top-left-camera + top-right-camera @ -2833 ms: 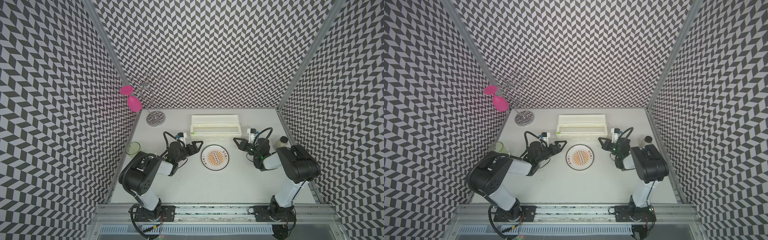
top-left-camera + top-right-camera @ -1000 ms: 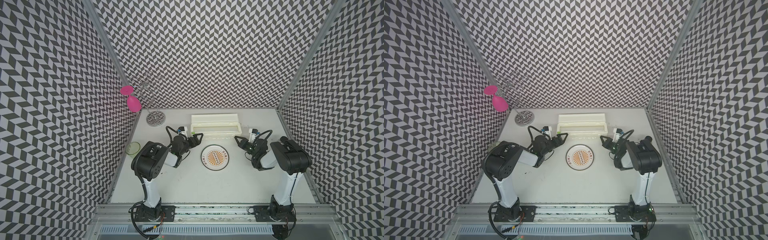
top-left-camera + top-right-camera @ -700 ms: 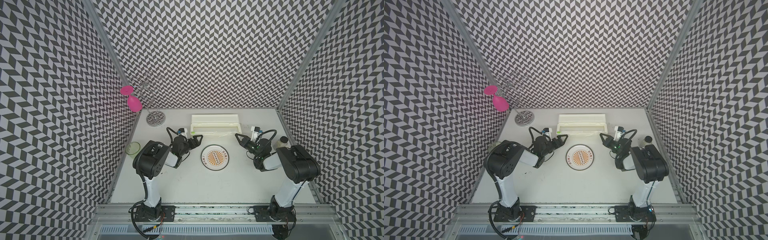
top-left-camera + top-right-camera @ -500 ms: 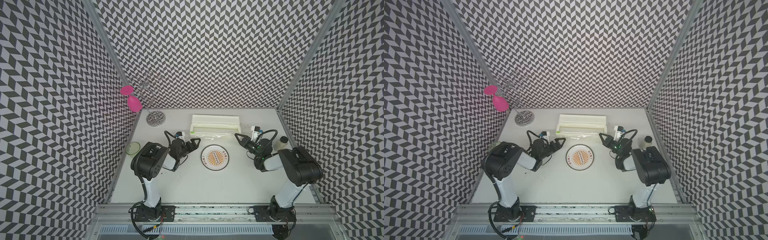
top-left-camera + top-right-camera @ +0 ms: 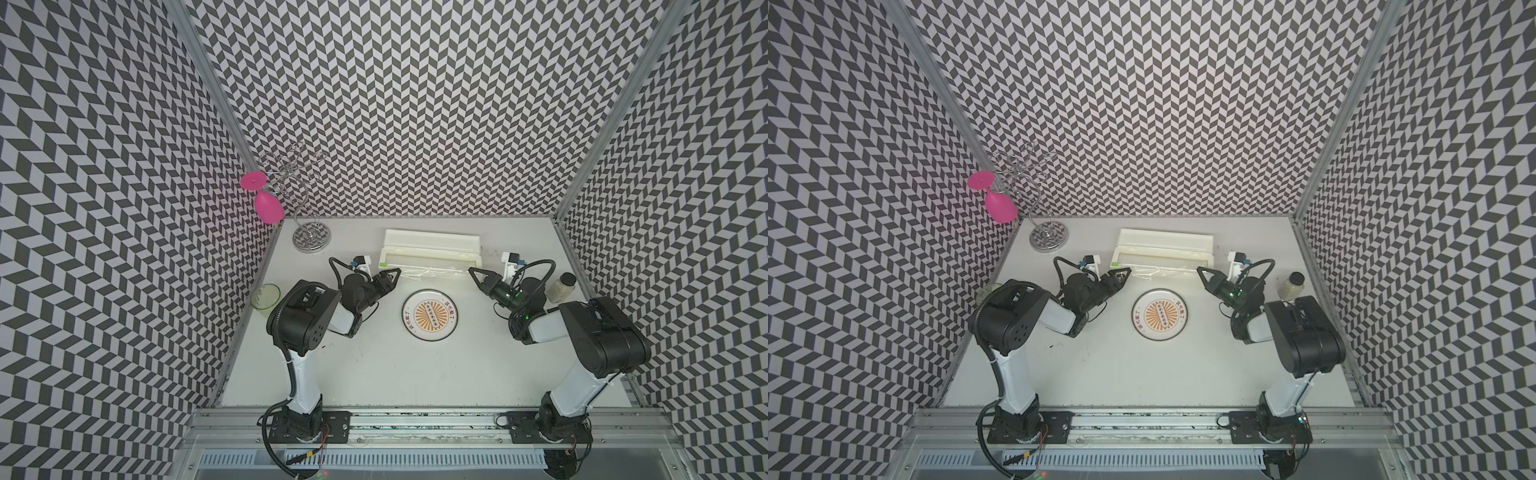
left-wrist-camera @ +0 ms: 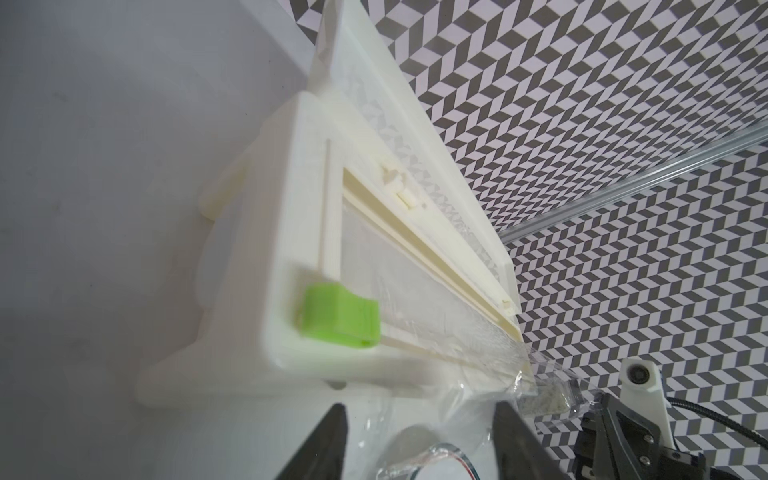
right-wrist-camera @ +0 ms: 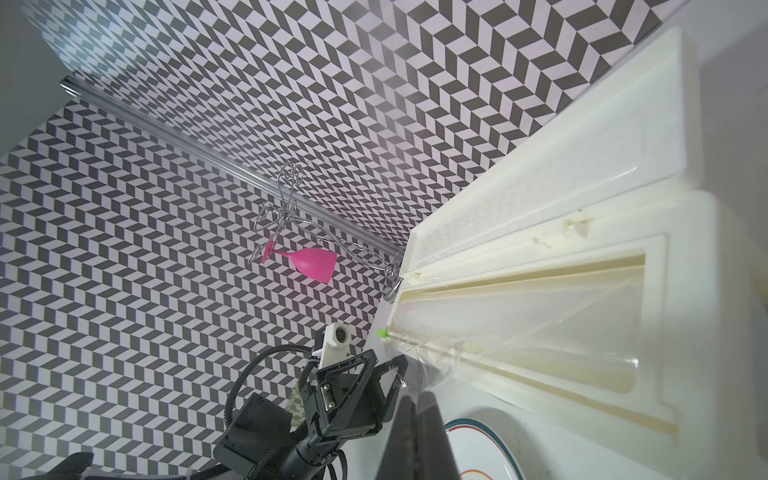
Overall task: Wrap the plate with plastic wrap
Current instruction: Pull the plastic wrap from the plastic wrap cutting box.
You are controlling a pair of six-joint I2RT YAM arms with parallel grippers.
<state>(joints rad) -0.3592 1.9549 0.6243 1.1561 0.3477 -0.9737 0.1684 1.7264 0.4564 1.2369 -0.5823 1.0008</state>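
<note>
Plastic wrap (image 5: 432, 272) drawn out as a strip along the box's (image 5: 430, 245) near edge. Right tool (image 5: 471, 271), closed, pinches the strip beyond the box's right end. Left tool (image 5: 394, 277), at the box's other end, stands part open with film between its fingers. Plate (image 5: 429, 315) lies bare on the counter (image 5: 395, 365) just in front of the box.

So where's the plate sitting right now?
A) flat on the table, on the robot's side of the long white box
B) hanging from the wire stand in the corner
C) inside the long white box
A: in both top views the plate lies flat on the table, apart from the long white box behind it.
</note>
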